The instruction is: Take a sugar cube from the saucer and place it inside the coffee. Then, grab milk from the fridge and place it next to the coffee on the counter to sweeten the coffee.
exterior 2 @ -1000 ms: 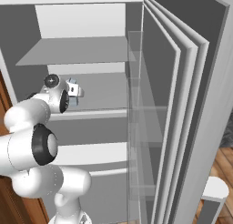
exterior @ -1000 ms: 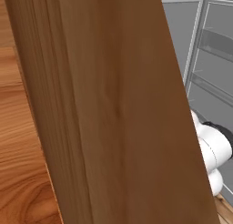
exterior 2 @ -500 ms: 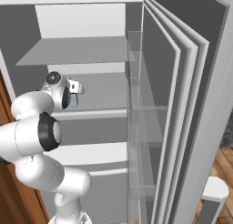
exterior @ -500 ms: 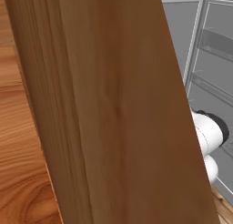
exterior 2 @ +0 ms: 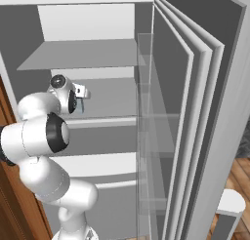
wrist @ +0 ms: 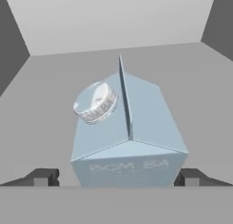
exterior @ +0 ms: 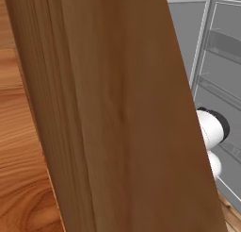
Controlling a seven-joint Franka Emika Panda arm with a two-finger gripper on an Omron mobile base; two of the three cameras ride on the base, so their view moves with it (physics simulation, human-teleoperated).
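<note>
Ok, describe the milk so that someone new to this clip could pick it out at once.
Start at the open fridge, a tall grey appliance with pale shelves. On one shelf, right in front of the arm's open end effector, stands the milk. It is a small pale-blue carton with a gabled top and a round cap on one slope.

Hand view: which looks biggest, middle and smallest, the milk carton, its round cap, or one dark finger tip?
1. The milk carton, by far, though it sits close to the camera.
2. Its round cap.
3. A dark finger tip, partly cut off, so its rank is unsure.
</note>
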